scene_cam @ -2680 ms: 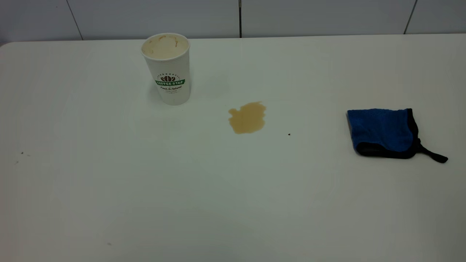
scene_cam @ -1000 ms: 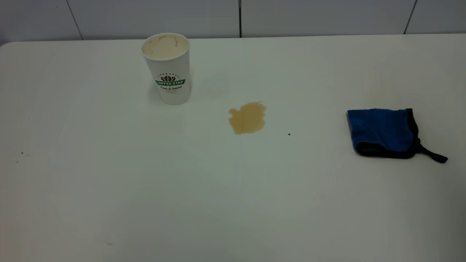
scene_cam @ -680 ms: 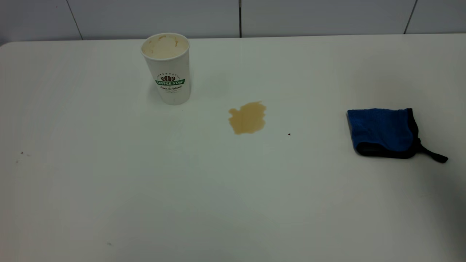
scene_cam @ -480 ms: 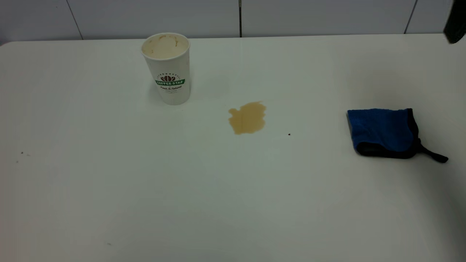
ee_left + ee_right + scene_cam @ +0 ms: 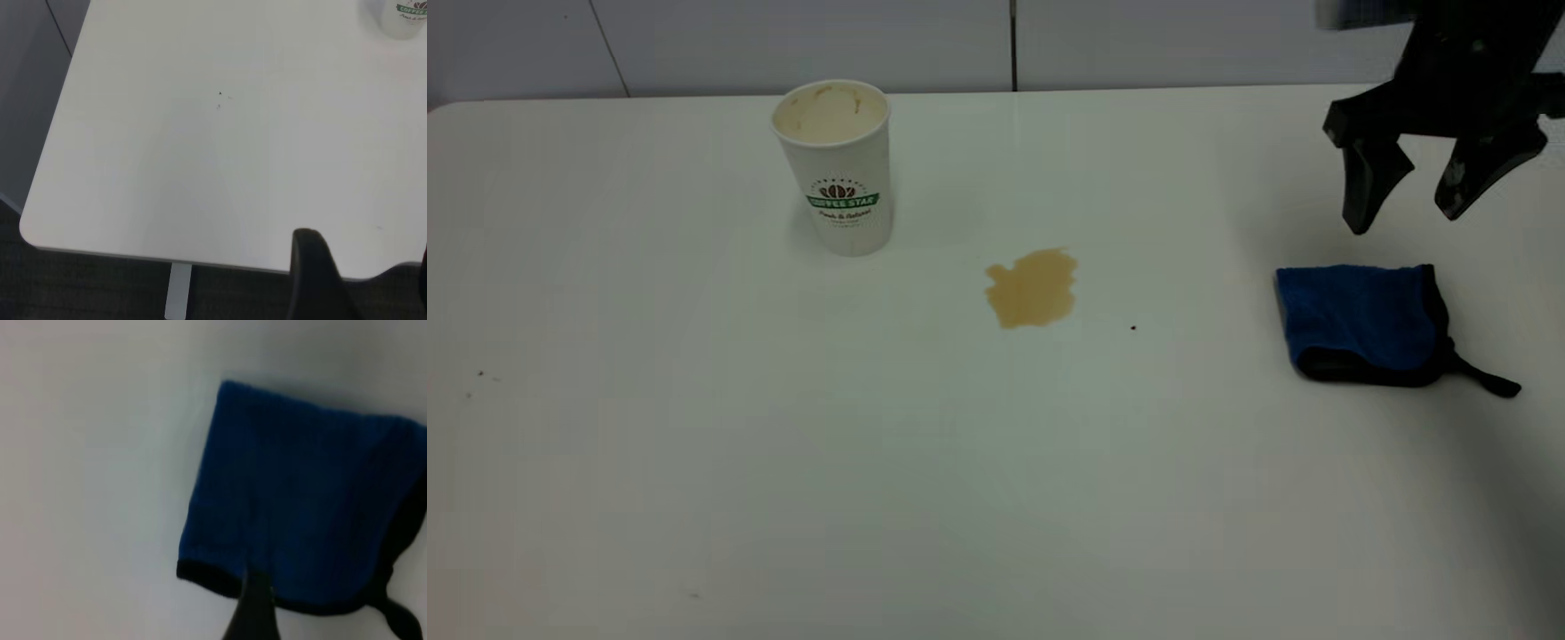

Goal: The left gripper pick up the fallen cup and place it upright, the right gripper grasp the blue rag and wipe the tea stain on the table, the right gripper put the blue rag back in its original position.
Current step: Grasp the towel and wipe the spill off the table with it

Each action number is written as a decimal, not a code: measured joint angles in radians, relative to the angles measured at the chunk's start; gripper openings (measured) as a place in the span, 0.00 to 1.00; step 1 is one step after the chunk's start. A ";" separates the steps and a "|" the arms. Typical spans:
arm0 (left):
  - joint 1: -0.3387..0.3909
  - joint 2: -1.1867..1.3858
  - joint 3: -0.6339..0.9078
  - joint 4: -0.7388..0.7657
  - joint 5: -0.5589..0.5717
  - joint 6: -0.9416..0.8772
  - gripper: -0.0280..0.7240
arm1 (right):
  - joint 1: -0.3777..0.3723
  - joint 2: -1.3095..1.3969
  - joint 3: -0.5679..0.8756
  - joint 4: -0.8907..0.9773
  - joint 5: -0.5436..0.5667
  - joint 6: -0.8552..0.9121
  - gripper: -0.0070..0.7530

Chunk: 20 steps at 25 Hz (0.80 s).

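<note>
Half a second back only a dark corner showed at the upper right of the exterior view; now the right pincer (image 5: 1403, 203) has swung fully in above the rag, while nothing on the tabletop (image 5: 783, 444) has shifted. From the left: the cup (image 5: 836, 169) stands upright, so its step looks done; the tea stain (image 5: 1032, 286) lies unwiped between cup and rag; the blue rag (image 5: 1360, 322) lies flat, its long side running left to right, strap tail pointing right. The right pincer hangs just above the rag's far edge, jaws parted and empty (the nearer arm by far). The left pincer (image 5: 313, 267) waits off the tabletop's corner; its jaws are partly open.
</note>
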 joint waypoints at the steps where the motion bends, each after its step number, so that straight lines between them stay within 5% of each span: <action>1: 0.000 0.000 0.000 0.000 0.000 0.000 0.59 | 0.000 0.029 -0.023 0.000 0.000 -0.002 0.95; 20: 0.000 0.000 0.000 0.000 0.000 0.000 0.58 | 0.000 0.249 -0.120 -0.013 -0.024 -0.008 0.90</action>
